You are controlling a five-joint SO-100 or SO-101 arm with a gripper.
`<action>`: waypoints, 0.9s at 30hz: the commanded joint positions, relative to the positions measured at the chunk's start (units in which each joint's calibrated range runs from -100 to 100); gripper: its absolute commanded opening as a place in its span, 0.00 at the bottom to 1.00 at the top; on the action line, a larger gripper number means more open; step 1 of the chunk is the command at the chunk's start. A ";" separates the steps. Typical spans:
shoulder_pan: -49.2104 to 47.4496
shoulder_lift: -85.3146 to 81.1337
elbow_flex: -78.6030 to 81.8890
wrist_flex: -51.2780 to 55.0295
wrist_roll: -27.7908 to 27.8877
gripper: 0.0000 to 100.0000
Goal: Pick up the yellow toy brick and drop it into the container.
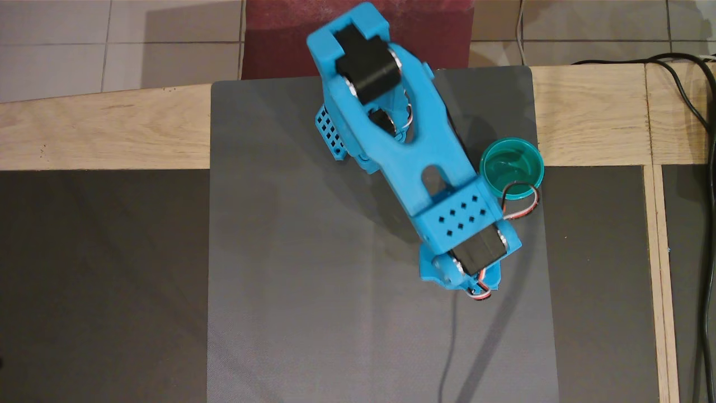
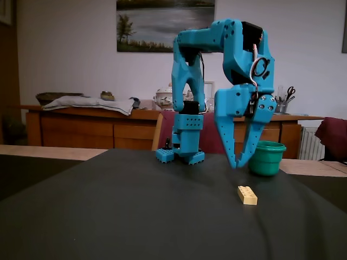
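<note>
In the fixed view the yellow toy brick lies flat on the dark mat, studs up, apart from everything. My blue gripper hangs pointing down, a little above the mat and just behind and left of the brick. Its fingertips meet and hold nothing. The teal-green cup stands upright just right of the gripper; it also shows in the overhead view, with nothing visible inside. In the overhead view the arm hides both the gripper and the brick.
The grey mat lies over a wooden table. The arm's base stands at the mat's far edge. A servo cable loops over the cup's rim. Black cables run along the right side.
</note>
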 commanded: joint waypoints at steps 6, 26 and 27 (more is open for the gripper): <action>0.39 1.89 -0.09 -0.73 0.35 0.00; 0.47 2.06 7.40 -10.15 1.60 0.28; 0.47 2.06 7.85 -10.95 1.66 0.28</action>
